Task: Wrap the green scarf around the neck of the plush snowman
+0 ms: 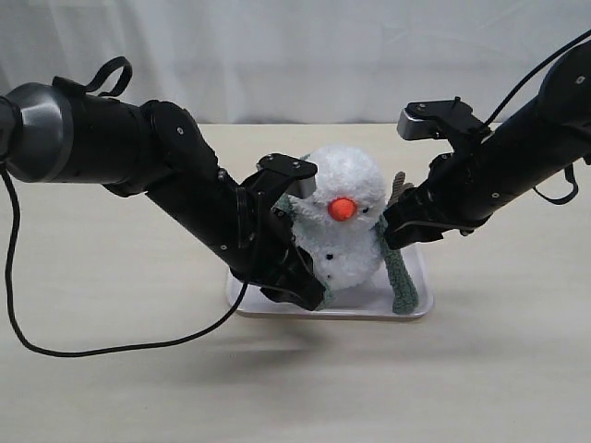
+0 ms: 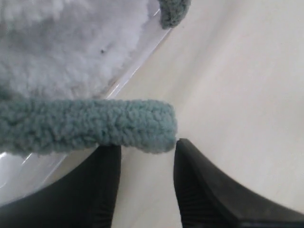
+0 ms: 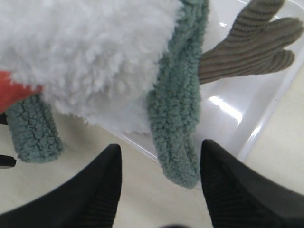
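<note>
Exterior view: green scarf [image 1: 403, 277] drapes plush snowman's neck [image 1: 365, 224], ends uncrossed ahead of part-open left hand [image 2: 147, 149] and right hand [image 3: 161, 147]; wrap judged unfinished.

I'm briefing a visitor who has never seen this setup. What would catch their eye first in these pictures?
The fluffy white plush snowman with its bright orange nose stands in a shallow pale tray mid-table. Next comes the green scarf, hanging down either side of it. Two black arms lean in, the left gripper and right gripper each open at a scarf end.
</note>
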Controlling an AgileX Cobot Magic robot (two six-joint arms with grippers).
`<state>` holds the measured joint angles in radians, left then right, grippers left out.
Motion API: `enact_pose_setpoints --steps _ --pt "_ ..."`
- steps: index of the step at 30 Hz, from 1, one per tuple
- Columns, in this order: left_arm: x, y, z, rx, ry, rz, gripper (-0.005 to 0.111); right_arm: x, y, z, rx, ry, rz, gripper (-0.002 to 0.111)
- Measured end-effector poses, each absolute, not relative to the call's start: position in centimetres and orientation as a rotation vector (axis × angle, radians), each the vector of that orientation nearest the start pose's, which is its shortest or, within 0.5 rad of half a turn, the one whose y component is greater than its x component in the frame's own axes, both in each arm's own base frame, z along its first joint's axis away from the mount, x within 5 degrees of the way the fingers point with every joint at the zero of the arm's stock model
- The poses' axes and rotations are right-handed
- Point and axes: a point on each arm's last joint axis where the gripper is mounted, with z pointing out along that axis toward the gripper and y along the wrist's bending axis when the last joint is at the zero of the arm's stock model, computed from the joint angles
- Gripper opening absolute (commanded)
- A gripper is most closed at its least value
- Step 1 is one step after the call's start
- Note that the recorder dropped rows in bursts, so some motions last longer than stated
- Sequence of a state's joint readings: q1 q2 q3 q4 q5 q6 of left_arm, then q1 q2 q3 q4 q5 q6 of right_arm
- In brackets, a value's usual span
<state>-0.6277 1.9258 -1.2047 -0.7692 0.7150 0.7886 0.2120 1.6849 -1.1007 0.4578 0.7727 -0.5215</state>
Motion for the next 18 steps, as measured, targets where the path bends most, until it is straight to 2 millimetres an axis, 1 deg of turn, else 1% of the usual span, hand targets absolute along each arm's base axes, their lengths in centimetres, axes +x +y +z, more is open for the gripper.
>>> enact_pose_setpoints --steps 3,5,6,7,8,9,11,13,16,18 --pt "28.6 -25.7 16.9 1.144 2.514 -0.758 0.036 31.8 9.7 21.8 -0.617 2.690 0.444 0.049" --pt "29.1 -25.6 16.6 1.030 2.533 -0.733 0.036 31.8 9.7 21.8 -0.617 2.690 0.443 0.049" --pt "29.3 -25.5 16.1 0.922 2.565 -0.715 0.036 31.8 9.7 21.8 -0.617 2.690 0.443 0.049" --pt "29.4 -25.4 15.9 0.883 2.580 -0.710 0.036 31.8 9.7 21.8 -0.617 2.690 0.443 0.049" --pt "29.4 -25.4 15.5 0.806 2.602 -0.719 0.036 31.8 9.7 21.8 -0.617 2.690 0.443 0.049" --pt "29.5 -25.4 15.5 0.780 2.605 -0.732 0.036 31.8 9.7 21.8 -0.617 2.690 0.443 0.049" --pt "29.7 -25.7 15.8 0.663 2.600 -0.798 0.036 31.8 9.7 21.8 -0.617 2.690 0.443 0.049" --pt "29.7 -25.8 15.9 0.621 2.597 -0.820 0.036 31.8 9.7 21.8 -0.616 2.688 0.442 0.049" --pt "29.6 -25.8 15.8 0.653 2.596 -0.815 0.035 31.8 9.7 21.8 -0.616 2.688 0.442 0.049" --pt "29.6 -25.8 15.8 0.681 2.599 -0.807 0.029 31.8 9.7 21.8 -0.616 2.688 0.442 0.049"
